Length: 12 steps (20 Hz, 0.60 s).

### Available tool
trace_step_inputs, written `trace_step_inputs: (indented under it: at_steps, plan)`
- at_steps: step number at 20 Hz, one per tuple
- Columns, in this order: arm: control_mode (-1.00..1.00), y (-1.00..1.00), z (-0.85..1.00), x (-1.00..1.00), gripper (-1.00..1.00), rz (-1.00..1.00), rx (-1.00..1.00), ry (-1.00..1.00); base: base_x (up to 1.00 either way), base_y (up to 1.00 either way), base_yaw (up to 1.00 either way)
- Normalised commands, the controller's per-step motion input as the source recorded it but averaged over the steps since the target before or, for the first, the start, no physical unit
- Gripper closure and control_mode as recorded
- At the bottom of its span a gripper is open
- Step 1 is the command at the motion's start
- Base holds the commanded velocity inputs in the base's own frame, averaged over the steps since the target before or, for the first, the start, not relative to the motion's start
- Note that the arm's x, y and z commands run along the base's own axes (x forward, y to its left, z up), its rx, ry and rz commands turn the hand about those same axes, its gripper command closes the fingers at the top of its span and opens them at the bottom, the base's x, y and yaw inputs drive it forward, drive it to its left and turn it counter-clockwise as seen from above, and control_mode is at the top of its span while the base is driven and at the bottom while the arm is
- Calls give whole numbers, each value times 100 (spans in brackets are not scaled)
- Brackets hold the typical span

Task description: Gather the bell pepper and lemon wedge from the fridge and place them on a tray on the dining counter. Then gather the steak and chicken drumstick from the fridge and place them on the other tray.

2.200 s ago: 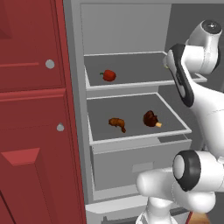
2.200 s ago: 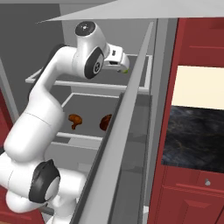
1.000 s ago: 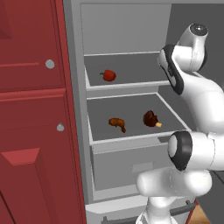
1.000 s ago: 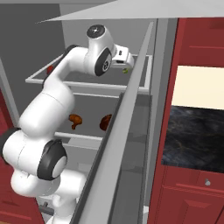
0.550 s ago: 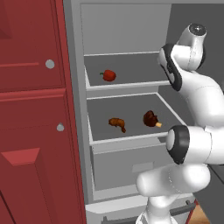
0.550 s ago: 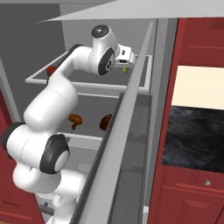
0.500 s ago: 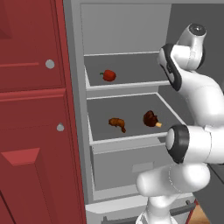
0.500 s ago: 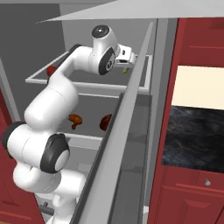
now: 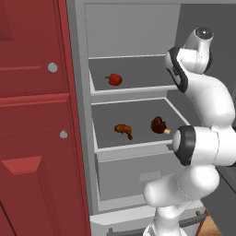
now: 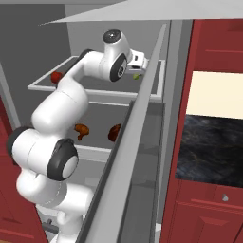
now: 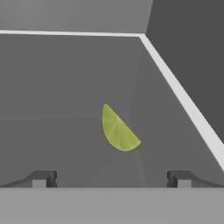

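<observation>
While your gripper (image 11: 111,177) hangs with jaws spread wide and empty, you see the lemon wedge (image 11: 118,130) at the hand view's centre, on the grey fridge shelf (image 11: 52,87), ahead of the fingertips.

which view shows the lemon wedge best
The hand view: the lemon wedge lies in plain sight on the grey fridge shelf, ahead of the open gripper. In the right base view it is a small yellow-green speck beside the hand. In the left base view the arm covers that spot.
</observation>
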Motion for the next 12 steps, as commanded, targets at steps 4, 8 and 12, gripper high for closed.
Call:
trace_step_inputs:
  at_steps: [4,8,12]
  plan:
    - [-100,-8,-7,24,-100,1,0,0,0,0,0]
    - [-100,-6,-6,23,-100,0,0,0,0,0,0]
    - [-100,-3,-6,27,-100,0,0,0,0,0,0]
